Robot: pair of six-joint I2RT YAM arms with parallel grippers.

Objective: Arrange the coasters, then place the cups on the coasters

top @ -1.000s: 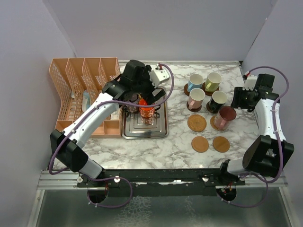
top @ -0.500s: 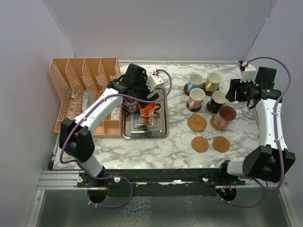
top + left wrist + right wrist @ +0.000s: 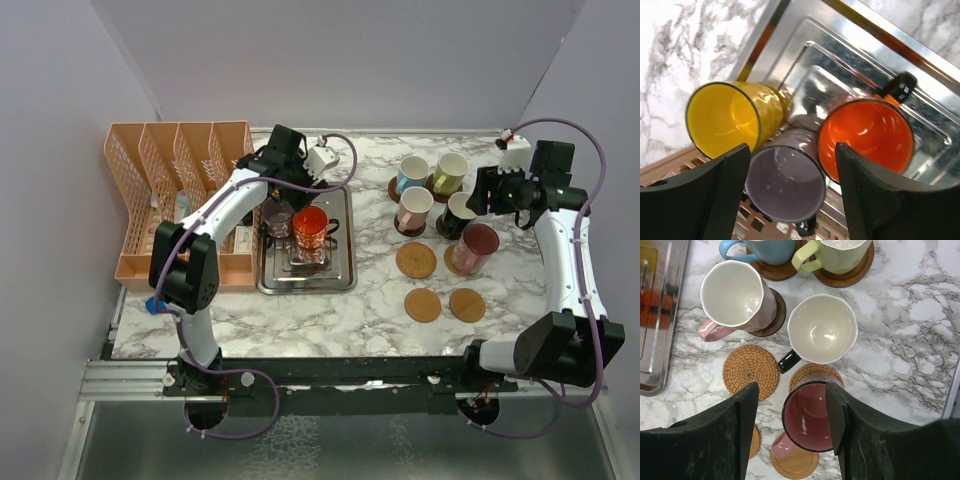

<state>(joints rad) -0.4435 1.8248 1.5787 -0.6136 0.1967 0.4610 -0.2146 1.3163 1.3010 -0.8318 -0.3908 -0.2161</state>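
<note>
On the steel tray [image 3: 865, 55] three cups stand close together: yellow [image 3: 727, 117], purple [image 3: 785, 182] and orange [image 3: 865, 140]. My left gripper [image 3: 792, 150] hangs open over them, its fingers either side of the purple cup without touching it. In the top view this left gripper [image 3: 285, 200] is at the tray's far end. My right gripper [image 3: 791, 390] is open and empty, high above the maroon cup [image 3: 810, 417], which stands on a woven coaster [image 3: 816, 374]. Light blue [image 3: 767, 247], light green, pink [image 3: 735, 295] and black [image 3: 822, 327] cups each sit on a coaster.
A woven coaster [image 3: 415, 260] and two wooden coasters [image 3: 422, 304] [image 3: 467, 304] lie bare on the marble. An orange slotted rack [image 3: 170, 180] stands left of the tray [image 3: 340, 275]. Grey walls close in the table's back and sides.
The left gripper has come down and its jaws have narrowed around the purple cup. The right gripper has shifted left and further back, above the cup group.
</note>
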